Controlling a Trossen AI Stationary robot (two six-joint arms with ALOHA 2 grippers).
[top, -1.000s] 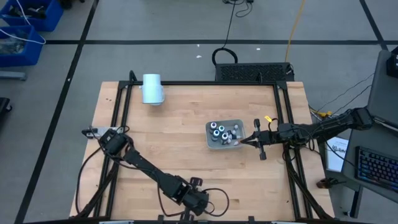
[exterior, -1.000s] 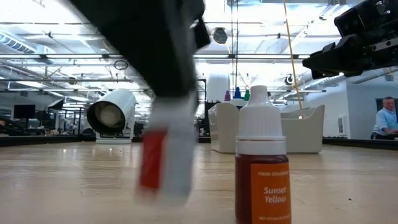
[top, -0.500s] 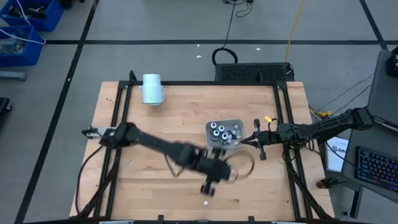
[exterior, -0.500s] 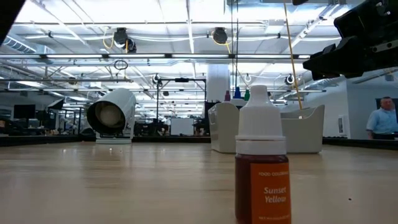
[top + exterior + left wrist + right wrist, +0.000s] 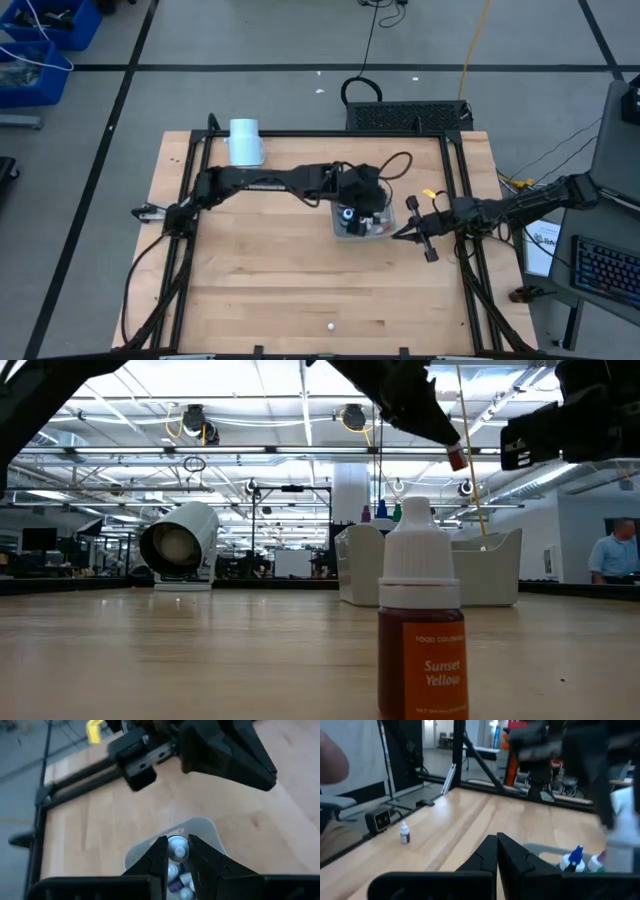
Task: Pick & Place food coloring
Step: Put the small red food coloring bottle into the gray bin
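You had the left gripper (image 5: pixel 367 205) over the tray (image 5: pixel 340 232), nipping a small white-capped bottle (image 5: pixel 177 848) for dropping; right gripper (image 5: pixel 398 234) waited shut, empty.

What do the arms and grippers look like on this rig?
Both arms are dark, near-black jointed links with black cables looping along them. The left gripper has two slim dark tapered fingers; the right gripper has matching wedge-shaped black fingers. A small yellow tag shows near the right wrist. No other markings are readable.
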